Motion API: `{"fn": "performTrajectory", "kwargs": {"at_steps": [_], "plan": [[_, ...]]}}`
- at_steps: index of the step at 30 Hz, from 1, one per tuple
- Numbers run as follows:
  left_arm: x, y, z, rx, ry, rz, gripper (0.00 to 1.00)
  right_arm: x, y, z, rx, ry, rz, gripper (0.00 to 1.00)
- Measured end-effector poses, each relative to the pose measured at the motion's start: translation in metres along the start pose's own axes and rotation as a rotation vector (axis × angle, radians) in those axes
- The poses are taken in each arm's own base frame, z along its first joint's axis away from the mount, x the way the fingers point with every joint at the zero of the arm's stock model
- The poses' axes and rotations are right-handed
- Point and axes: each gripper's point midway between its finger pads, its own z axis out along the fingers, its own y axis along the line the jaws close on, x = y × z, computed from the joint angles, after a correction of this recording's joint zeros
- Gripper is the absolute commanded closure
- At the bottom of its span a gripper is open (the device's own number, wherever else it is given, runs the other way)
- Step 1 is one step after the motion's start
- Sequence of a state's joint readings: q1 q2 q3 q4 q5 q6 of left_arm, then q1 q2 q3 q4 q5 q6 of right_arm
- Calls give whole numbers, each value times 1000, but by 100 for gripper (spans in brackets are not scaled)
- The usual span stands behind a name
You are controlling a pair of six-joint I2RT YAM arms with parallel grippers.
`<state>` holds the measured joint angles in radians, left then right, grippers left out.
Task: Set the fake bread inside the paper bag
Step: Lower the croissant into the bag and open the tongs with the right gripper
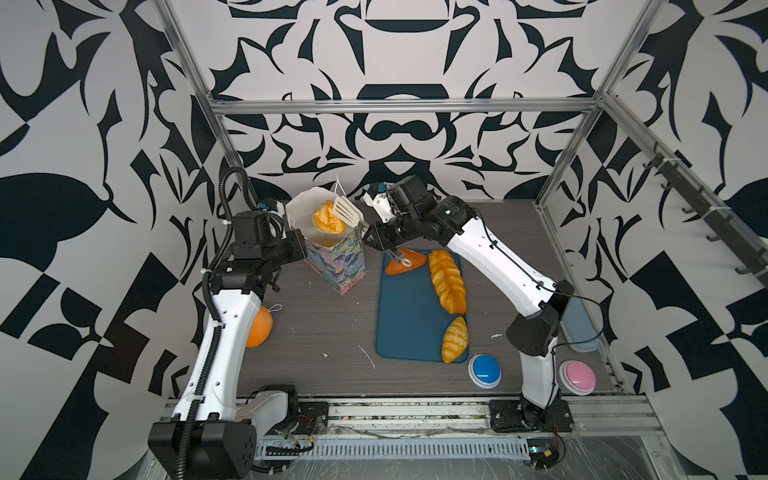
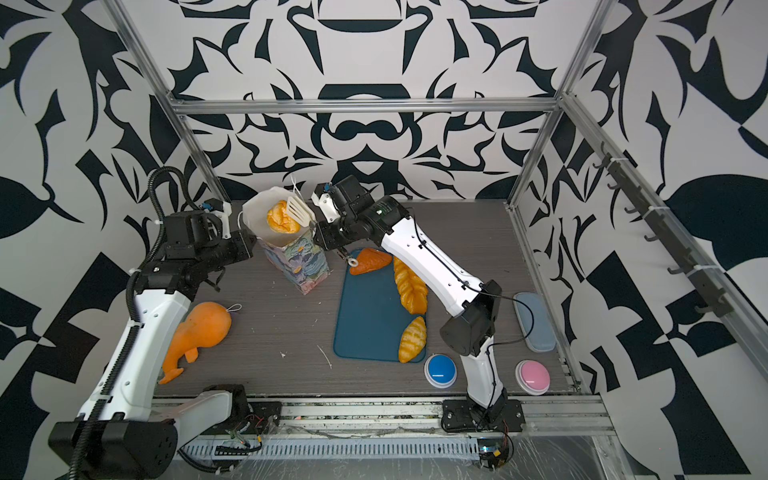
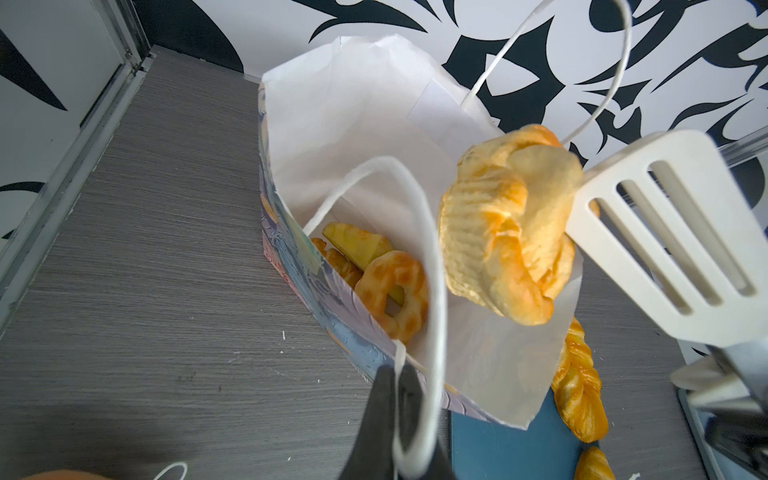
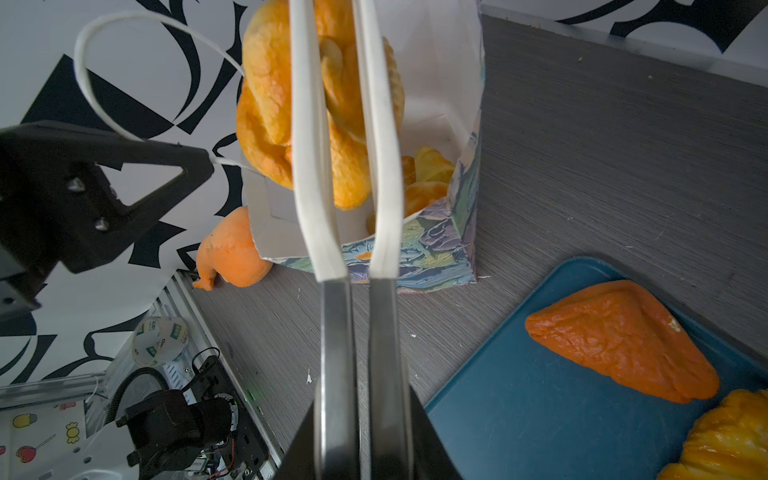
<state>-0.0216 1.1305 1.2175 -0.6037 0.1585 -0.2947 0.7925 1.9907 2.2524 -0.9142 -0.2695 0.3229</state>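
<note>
R gripper point(image 4: 361, 415) is clamped on white tongs point(image 1: 347, 212) squeezing a croissant point(image 1: 328, 222) just over the paper bag point(image 1: 336, 266), far-left of mid surface point(image 1: 324, 324), L gripper point(image 3: 397, 399) pinching its string handle point(image 3: 432, 291), 3 other pastries point(image 1: 446, 282) on the blue tray point(image 1: 407, 324) to its right.

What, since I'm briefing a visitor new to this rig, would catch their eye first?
A golden pastry hangs pinched in white slotted tongs just above the open paper bag, the right gripper squeezing the tongs. The left gripper pinches the bag's string handle. Beside the bag, a blue tray holds an orange triangle, a braided loaf and a croissant.
</note>
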Motion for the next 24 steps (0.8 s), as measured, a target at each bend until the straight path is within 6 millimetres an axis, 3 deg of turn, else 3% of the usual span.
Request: {"fn": "performTrajectory", "kwargs": {"at_steps": [24], "plan": [[1,-3,0,17,5,0,100,3,-2,6,-6,7,20,63]]}}
